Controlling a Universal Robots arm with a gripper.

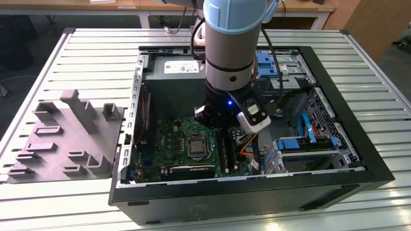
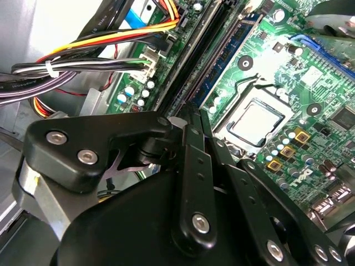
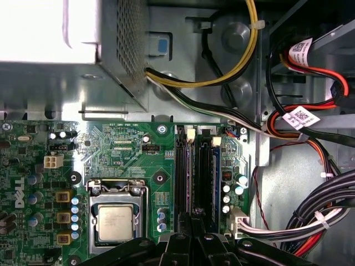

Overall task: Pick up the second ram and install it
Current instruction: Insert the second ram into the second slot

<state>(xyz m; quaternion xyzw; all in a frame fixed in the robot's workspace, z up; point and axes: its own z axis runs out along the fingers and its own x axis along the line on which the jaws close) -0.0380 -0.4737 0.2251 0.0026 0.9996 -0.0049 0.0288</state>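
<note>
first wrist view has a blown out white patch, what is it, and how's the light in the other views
First wrist view: the metal power supply box glares to plain white, the motherboard is evenly lit; second wrist view: the processor lid glares to plain white; exterior view: the inside of the computer case lies in shadow, a blue light glows on the arm.

The motherboard is a glossy green board; on it the processor lid is dull brushed metal. Around it the case is bare grey sheet metal, beside it the cables wear shiny plastic, and above it the gripper is matt black with bright metal screws.
</note>
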